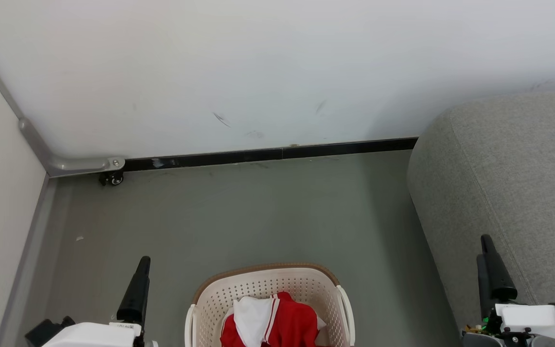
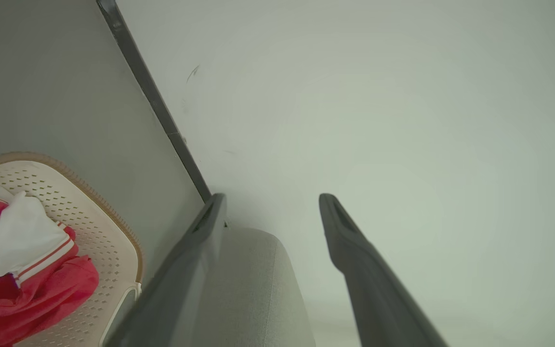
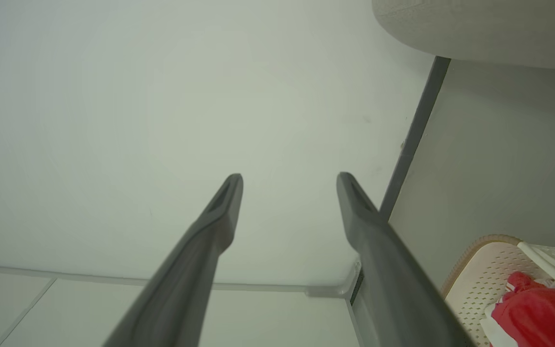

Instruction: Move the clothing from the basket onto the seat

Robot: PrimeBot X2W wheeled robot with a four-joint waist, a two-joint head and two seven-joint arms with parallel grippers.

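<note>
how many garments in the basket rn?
1 discernible: red clothing with white lining, bunched in the basket at bottom centre of the head view. More may be tangled in or under it; the basket's near side is cropped.

In the head view the basket (image 1: 263, 289) was cut off at the bottom edge, its near half unseen, and the clothing (image 1: 292, 323) inside likewise. Right of the basket, the seat (image 1: 508, 183) ran past the side edge.

White wrist housings (image 1: 94, 335); long dark tapered fingers (image 1: 135, 291).
</note>
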